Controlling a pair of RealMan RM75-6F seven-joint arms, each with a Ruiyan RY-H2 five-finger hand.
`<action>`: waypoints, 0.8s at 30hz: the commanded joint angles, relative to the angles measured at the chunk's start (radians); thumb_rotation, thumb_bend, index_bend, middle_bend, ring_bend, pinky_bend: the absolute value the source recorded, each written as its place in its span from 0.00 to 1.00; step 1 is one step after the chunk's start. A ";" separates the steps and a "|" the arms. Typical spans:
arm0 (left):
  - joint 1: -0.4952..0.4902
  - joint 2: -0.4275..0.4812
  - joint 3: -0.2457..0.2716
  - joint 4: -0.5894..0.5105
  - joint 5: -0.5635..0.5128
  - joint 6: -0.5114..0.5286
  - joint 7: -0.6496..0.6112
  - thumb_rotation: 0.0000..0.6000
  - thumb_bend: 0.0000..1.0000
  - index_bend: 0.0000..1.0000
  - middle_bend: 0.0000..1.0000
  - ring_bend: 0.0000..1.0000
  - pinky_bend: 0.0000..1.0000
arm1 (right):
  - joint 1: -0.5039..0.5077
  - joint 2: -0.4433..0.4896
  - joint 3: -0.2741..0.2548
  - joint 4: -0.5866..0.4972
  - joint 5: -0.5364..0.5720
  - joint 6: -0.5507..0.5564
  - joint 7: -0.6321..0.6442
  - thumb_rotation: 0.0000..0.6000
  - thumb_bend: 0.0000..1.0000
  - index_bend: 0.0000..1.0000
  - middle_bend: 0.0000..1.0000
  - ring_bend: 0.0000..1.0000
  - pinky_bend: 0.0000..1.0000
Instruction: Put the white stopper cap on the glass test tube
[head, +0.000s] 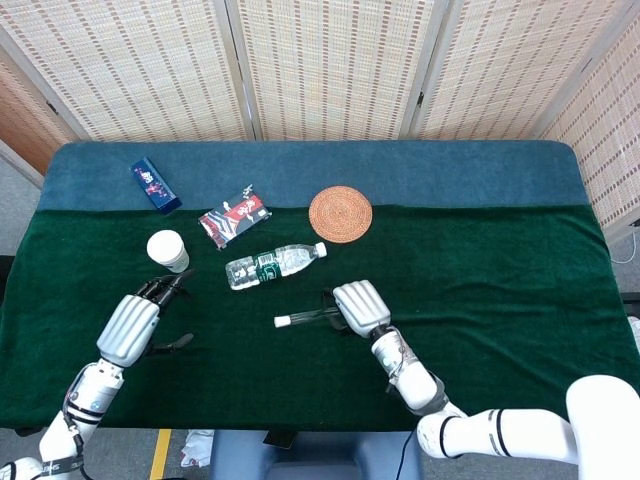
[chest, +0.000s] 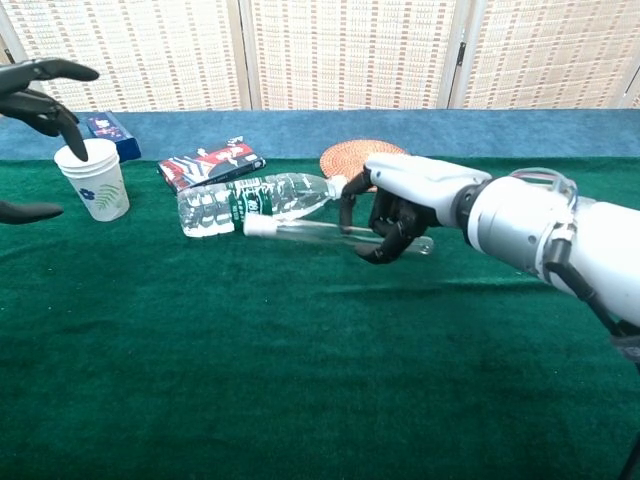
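Right hand (head: 360, 305), fingers curled around the closed end of the glass test tube (head: 312, 319), holds it roughly level just above the green table (head: 500, 290). The tube's long axis runs from 3 o'clock, inside the hand, to 9 o'clock in the head view. The white stopper cap (head: 282, 322) sits on the tube's mouth at the 9 o'clock end, clear of the fingers; judged from this, the capping step looks done, and what remains is likely to set the tube down or let go.

Left hand (head: 130, 325), fingers spread and holding nothing, hangs well apart at 9 o'clock from the cap, so the right hand is by far the nearer. In the chest view only its dark fingertips (chest: 45, 85) show at the frame's edge, above the paper cup.

Plastic water bottle (head: 275, 263) lies near the tube at about 11 o'clock from the cap, nearly parallel to it; in the chest view the two appear close, bottle (chest: 255, 198) just behind tube (chest: 310, 230). That is the tight side. Open cloth lies at 6 o'clock of the tube, toward the near table edge, and gives the freer room for lowering.

Farther out: paper cup (head: 167, 250) at 10 o'clock, red snack packet (head: 234, 218) at 11 o'clock, woven coaster (head: 340, 214) at 12 o'clock, blue box (head: 156, 185) near the far left edge.
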 joint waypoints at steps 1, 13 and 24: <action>0.010 0.005 0.003 0.006 -0.004 0.007 0.000 1.00 0.25 0.00 0.41 0.20 0.23 | 0.017 -0.039 -0.028 0.049 0.014 0.027 -0.058 1.00 0.44 0.73 0.95 1.00 1.00; 0.025 0.004 0.012 0.030 -0.011 -0.004 -0.027 1.00 0.25 0.00 0.40 0.19 0.20 | 0.020 -0.081 -0.061 0.088 0.036 0.055 -0.168 1.00 0.44 0.34 0.94 1.00 1.00; 0.050 0.017 -0.008 0.056 -0.038 0.025 -0.020 1.00 0.25 0.00 0.40 0.20 0.19 | -0.026 0.025 -0.029 -0.035 -0.038 0.109 -0.091 1.00 0.44 0.24 0.91 1.00 1.00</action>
